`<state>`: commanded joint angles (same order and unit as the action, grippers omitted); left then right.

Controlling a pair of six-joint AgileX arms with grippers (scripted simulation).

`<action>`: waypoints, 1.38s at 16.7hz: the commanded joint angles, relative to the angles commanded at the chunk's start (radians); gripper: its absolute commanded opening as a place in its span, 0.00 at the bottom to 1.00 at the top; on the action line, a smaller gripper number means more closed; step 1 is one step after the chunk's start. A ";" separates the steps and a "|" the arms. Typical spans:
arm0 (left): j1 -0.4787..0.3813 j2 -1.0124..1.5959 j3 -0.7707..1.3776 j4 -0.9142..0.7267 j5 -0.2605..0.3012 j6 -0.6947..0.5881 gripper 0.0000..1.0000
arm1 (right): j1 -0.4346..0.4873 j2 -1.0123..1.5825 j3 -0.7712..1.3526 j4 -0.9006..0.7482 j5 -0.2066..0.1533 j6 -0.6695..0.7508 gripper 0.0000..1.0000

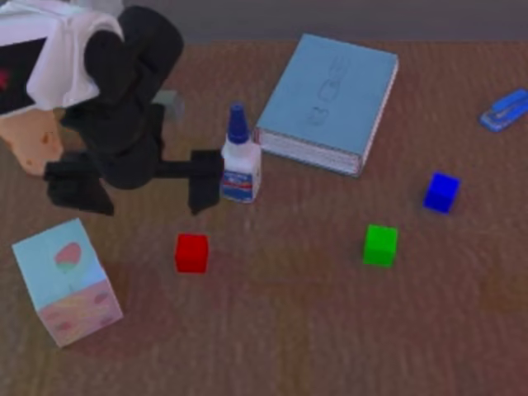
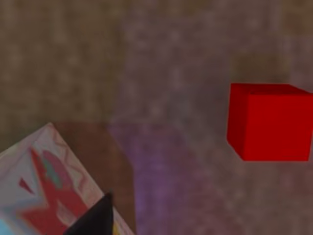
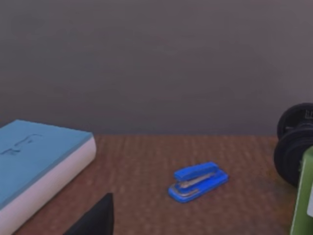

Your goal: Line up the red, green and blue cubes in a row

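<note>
Left gripper [image 1: 136, 186] hovering above the worktop [image 1: 280, 330] at the left, fingers spread wide and holding nothing — just beside the glue bottle [image 1: 240, 161]. Red cube [image 1: 191, 252] below it, flat on the worktop, edges nearly square to the worktop's edges. Green cube [image 1: 380, 245] well to the right; blue cube [image 1: 441, 192] further right and higher, turned slightly. No long axis on any. Bottle label unreadable; faint marks on the pale blue book [image 1: 330, 99] illegible. Right arm out of the top view — cannot tell its gripper's state.
</note>
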<state>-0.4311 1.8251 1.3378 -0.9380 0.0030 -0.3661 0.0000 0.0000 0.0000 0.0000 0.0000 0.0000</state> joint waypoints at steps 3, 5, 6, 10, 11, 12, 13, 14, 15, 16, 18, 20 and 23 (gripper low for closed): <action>-0.037 0.155 0.123 -0.074 -0.001 -0.032 1.00 | 0.000 0.000 0.000 0.000 0.000 0.000 1.00; -0.051 0.207 0.169 -0.100 -0.001 -0.043 1.00 | 0.000 0.000 0.000 0.000 0.000 0.000 1.00; -0.054 0.218 0.179 -0.106 -0.001 -0.046 1.00 | 0.000 0.000 0.000 0.000 0.000 0.000 1.00; -0.054 0.220 0.182 -0.107 -0.001 -0.046 1.00 | 0.000 0.000 0.000 0.000 0.000 0.000 1.00; -0.049 0.218 0.179 -0.105 -0.001 -0.045 1.00 | 0.000 0.000 0.000 0.000 0.000 0.000 1.00; -0.050 0.219 0.176 -0.102 -0.001 -0.045 1.00 | 0.000 0.000 0.000 0.000 0.000 0.000 1.00; -0.050 0.226 0.167 -0.089 -0.001 -0.044 1.00 | 0.000 0.000 0.000 0.000 0.000 0.000 1.00; -0.051 0.238 0.153 -0.065 -0.001 -0.043 1.00 | 0.000 0.000 0.000 0.000 0.000 0.000 1.00; -0.051 0.254 0.136 -0.031 -0.001 -0.043 1.00 | 0.000 0.000 0.000 0.000 0.000 0.000 1.00; -0.052 0.274 0.116 0.012 -0.001 -0.043 1.00 | 0.000 0.000 0.000 0.000 0.000 0.000 1.00; -0.052 0.314 0.072 0.109 0.000 -0.043 1.00 | 0.000 0.000 0.000 0.000 0.000 0.000 1.00; -0.052 0.349 0.036 0.175 0.000 -0.043 1.00 | 0.000 0.000 0.000 0.000 0.000 0.000 1.00; -0.053 0.366 0.021 0.199 0.000 -0.043 1.00 | 0.000 0.000 0.000 0.000 0.000 0.000 1.00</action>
<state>-0.4841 2.1914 1.3592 -0.7385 0.0030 -0.4091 0.0000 0.0000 0.0000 0.0000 0.0000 0.0000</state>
